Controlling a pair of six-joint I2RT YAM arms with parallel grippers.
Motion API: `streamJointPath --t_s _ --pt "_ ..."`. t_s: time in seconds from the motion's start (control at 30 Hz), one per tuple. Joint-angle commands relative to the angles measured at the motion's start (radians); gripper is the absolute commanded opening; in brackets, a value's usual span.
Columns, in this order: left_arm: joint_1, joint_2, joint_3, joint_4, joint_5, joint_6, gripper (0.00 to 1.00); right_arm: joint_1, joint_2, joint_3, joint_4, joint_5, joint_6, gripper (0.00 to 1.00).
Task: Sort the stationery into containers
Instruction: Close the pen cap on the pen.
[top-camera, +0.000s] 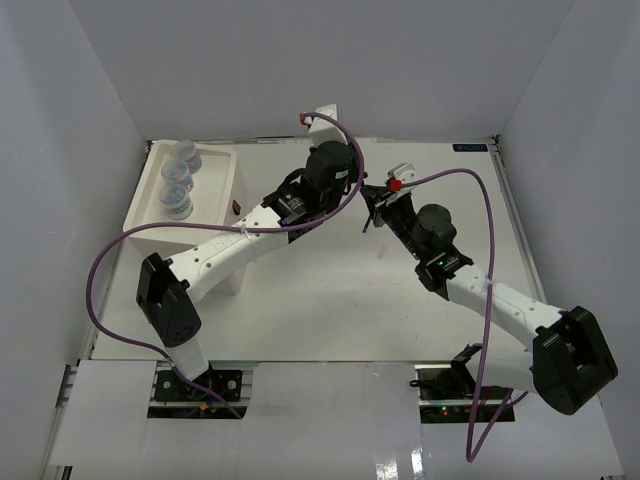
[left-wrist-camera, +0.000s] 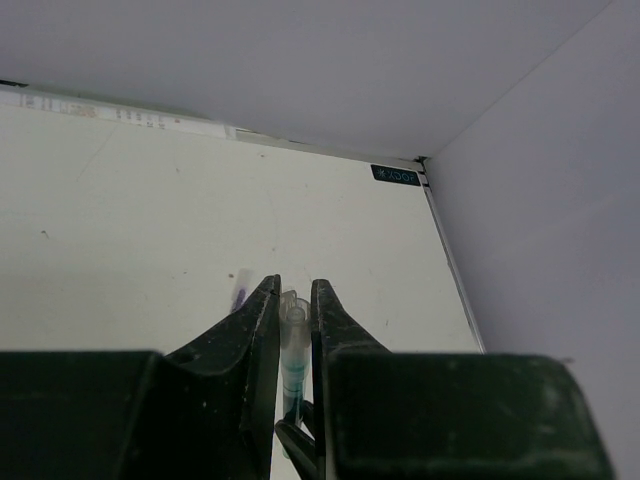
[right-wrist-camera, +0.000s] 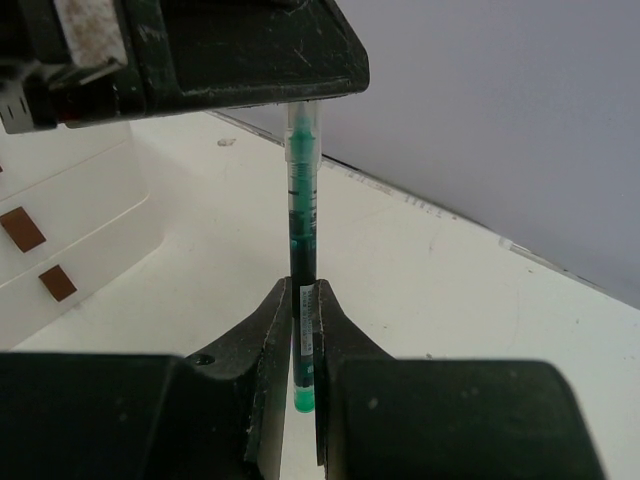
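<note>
A green pen (right-wrist-camera: 302, 210) with a clear cap is held off the table between both grippers. My right gripper (right-wrist-camera: 303, 287) is shut on its lower barrel, near the green end. My left gripper (left-wrist-camera: 295, 285) is shut on the clear cap end (left-wrist-camera: 293, 335); in the right wrist view its dark body (right-wrist-camera: 250, 50) sits at the pen's top. In the top view the two grippers meet at the back middle (top-camera: 366, 200). Three clear jars (top-camera: 178, 182) sit in the top tray of the white box unit (top-camera: 228, 170) at the back left.
A dark bluish pen (left-wrist-camera: 240, 290) lies on the table just left of my left fingers. The box unit's drawers with brown knobs (right-wrist-camera: 22, 228) stand to the left of the right gripper. White walls enclose the table on three sides.
</note>
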Motion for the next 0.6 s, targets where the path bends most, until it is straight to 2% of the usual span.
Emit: streamJointPath --t_s 0.0,0.2,0.57 --pt "-0.004 -0.031 -0.034 -0.036 0.066 -0.044 0.04 0.004 -0.006 0.081 0.098 -0.007 -0.003 0.08" --pt "-0.006 -0.031 -0.061 -0.038 0.127 -0.119 0.0 0.006 0.0 0.084 0.132 0.006 -0.005 0.08" --pt "-0.015 -0.017 -0.109 -0.053 0.155 -0.176 0.0 0.004 -0.016 0.142 0.144 -0.002 -0.005 0.08"
